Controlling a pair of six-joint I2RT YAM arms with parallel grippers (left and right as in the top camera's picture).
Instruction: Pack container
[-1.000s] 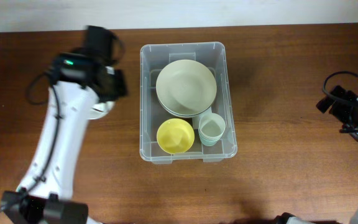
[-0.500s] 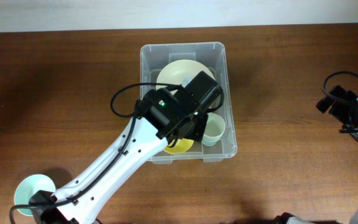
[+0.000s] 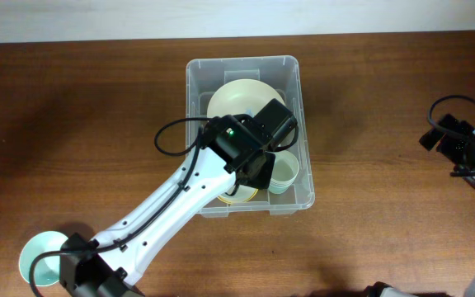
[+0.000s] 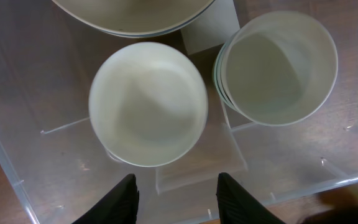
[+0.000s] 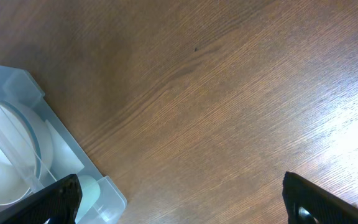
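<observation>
The container (image 3: 192, 124) is a large clear bin at the table's middle. It holds pale green plates (image 3: 237, 95), a yellow bowl (image 3: 242, 196) and a stack of pale cups (image 3: 285, 173). My left gripper (image 3: 252, 169) hangs over the bin's front part and hides most of the bowl. In the left wrist view the left gripper (image 4: 176, 199) is open and empty, above the bowl (image 4: 148, 112), with the cups (image 4: 278, 65) beside it and a white label (image 4: 210, 28) on the base. My right gripper (image 3: 448, 148) is far right, open (image 5: 179, 199) over bare wood.
A mint bowl (image 3: 39, 252) sits on the table at the front left, by the left arm's base. The bin's corner (image 5: 61, 149) shows at the lower left of the right wrist view. Brown wooden table (image 3: 386, 99) surrounds the bin.
My left arm swung from the table left of the bin to over the bin's front part, then shifted slightly. The mint bowl came into view at the front left. The right arm has not moved.
</observation>
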